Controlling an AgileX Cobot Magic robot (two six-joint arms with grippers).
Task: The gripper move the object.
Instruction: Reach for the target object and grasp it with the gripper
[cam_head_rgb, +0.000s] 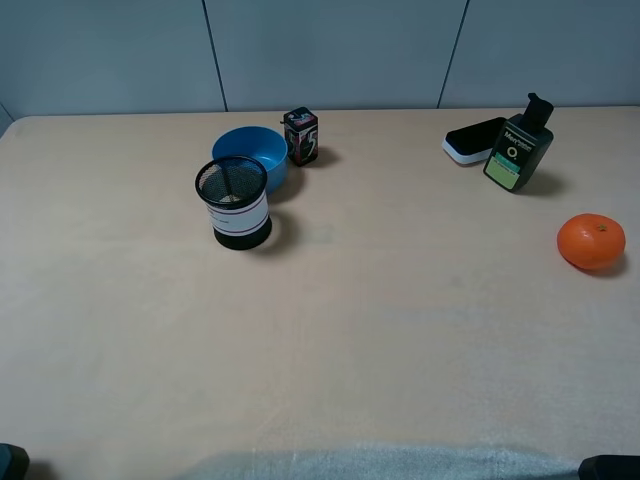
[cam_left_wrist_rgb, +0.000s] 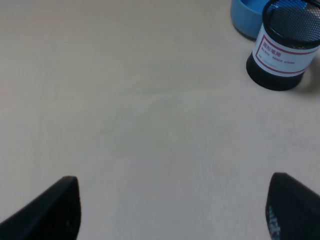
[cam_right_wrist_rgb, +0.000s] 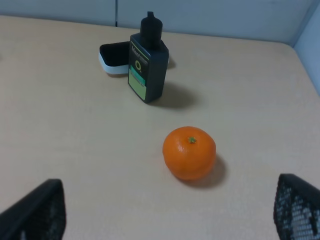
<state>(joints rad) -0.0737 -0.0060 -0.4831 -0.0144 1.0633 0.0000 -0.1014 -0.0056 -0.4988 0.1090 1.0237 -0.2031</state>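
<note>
Two fingers (cam_right_wrist_rgb: 37, 212) wide apart on the right gripper (cam_right_wrist_rgb: 167, 217), with nothing between them; likewise on the left gripper (cam_left_wrist_rgb: 170, 212), agape and empty over bare table near the mesh pen cup (cam_left_wrist_rgb: 285, 47) and blue bowl (cam_left_wrist_rgb: 244, 17), well away from the job. Ahead of the right fingers and apart from them: the mandarin (cam_right_wrist_rgb: 189, 152), resting stem-up on the tan table (cam_right_wrist_rgb: 75, 130) toward its right edge, untouched. Beyond it, a dark bottle with a green label (cam_right_wrist_rgb: 147, 67), and just behind that a shallow white-rimmed case (cam_right_wrist_rgb: 114, 57), both near the fruit but not touching it. Judging from this, only the approach step, so use the right arm. Hold the jaws wide, centre the fruit between the tips before descending, and come down until the pads straddle its widest girth rather than the crown. Close gently: round, smooth skin likely to roll or squirt out under an off-centre squeeze, and soft enough to bruise. Lift straight up before travelling, and steer clear of the bottle, probably easy to topple.
</note>
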